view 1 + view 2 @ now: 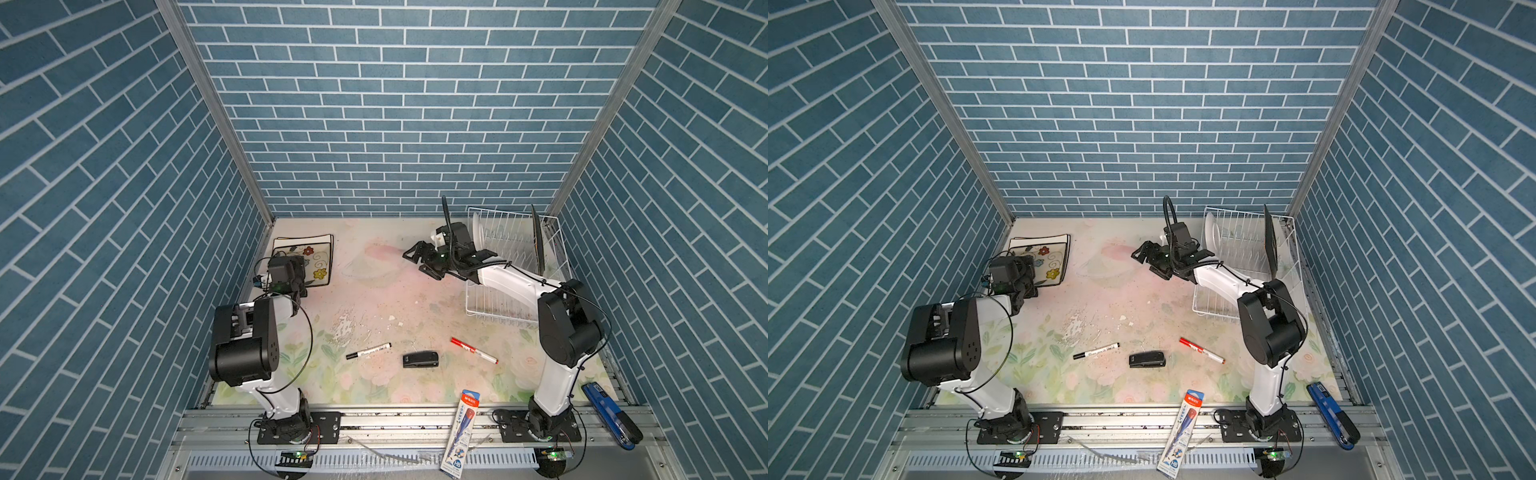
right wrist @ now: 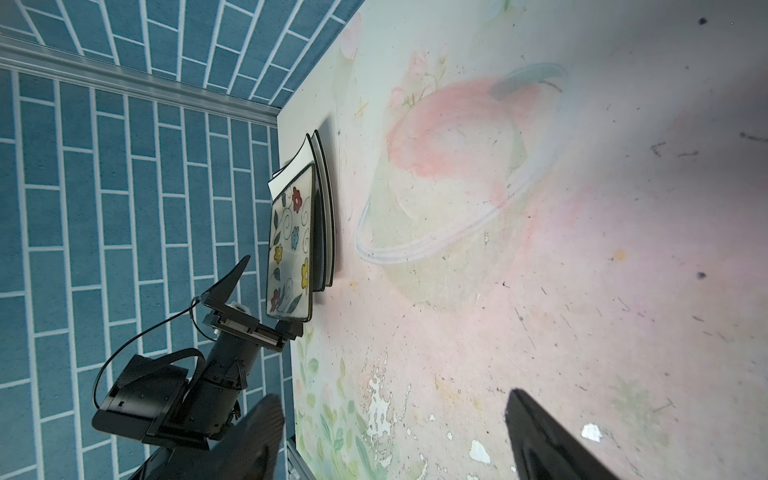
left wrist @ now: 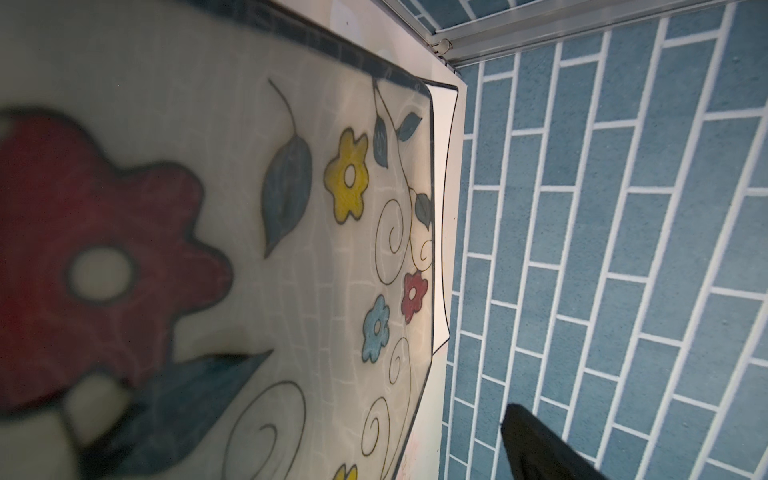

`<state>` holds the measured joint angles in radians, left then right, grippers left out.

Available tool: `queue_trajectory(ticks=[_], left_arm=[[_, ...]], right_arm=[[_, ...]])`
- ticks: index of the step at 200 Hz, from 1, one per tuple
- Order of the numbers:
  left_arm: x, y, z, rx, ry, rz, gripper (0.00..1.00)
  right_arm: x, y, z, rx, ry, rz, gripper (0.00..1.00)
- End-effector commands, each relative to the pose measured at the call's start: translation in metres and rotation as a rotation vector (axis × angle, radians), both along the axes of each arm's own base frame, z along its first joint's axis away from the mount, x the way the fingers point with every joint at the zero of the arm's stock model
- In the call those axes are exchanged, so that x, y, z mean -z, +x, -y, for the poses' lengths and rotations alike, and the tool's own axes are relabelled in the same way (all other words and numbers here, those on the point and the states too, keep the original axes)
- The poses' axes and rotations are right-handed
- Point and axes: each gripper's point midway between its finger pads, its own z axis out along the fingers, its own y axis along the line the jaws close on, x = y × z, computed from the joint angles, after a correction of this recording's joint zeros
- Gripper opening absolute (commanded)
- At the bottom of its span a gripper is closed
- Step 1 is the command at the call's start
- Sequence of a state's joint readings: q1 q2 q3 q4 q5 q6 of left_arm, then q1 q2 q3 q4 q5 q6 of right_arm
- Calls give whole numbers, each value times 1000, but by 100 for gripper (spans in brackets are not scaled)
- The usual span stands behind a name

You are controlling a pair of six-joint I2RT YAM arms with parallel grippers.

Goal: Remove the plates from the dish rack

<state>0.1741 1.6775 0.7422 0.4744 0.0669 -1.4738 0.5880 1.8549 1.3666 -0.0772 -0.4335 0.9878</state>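
At the back left lies a stack of square plates, a flower-patterned plate (image 1: 311, 257) (image 1: 1046, 255) (image 3: 332, 208) (image 2: 291, 232) on top of a black-rimmed white one (image 2: 296, 164). My left gripper (image 1: 300, 286) (image 2: 272, 297) is open at the stack's near edge; one finger (image 3: 540, 449) stands off the plate. The white wire dish rack (image 1: 498, 320) (image 1: 1221, 313) sits at the back right. A round white plate (image 1: 478, 235) (image 1: 1210, 235) and a black square plate (image 1: 538, 241) (image 1: 1271, 241) stand upright in it. My right gripper (image 1: 415, 259) (image 1: 1144, 253) (image 2: 390, 415) hovers open and empty left of the rack.
Toward the front lie a black marker (image 1: 368, 350), a black stapler (image 1: 420, 359) and a red marker (image 1: 473, 350). A pencil package (image 1: 461, 428) and a blue tool (image 1: 611, 415) rest on the front rail. Tiled walls enclose three sides.
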Motion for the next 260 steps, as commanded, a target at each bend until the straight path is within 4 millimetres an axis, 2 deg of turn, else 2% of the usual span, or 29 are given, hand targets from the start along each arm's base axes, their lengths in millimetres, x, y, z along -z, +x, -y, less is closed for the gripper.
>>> queue_trajectory(ticks=[1, 106, 209, 260], left_arm=[[-9, 7, -4, 6, 3, 0, 100], [-4, 11, 0, 26, -36, -79, 100], [-4, 0, -1, 37, -32, -271, 100], [6, 3, 1, 40, -51, -297, 100]], right_arm=[[-10, -2, -2, -15, 7, 36, 85], [-10, 0, -2, -14, 6, 37, 85], [-12, 0, -2, -14, 8, 39, 85], [-13, -2, -2, -16, 10, 40, 85]])
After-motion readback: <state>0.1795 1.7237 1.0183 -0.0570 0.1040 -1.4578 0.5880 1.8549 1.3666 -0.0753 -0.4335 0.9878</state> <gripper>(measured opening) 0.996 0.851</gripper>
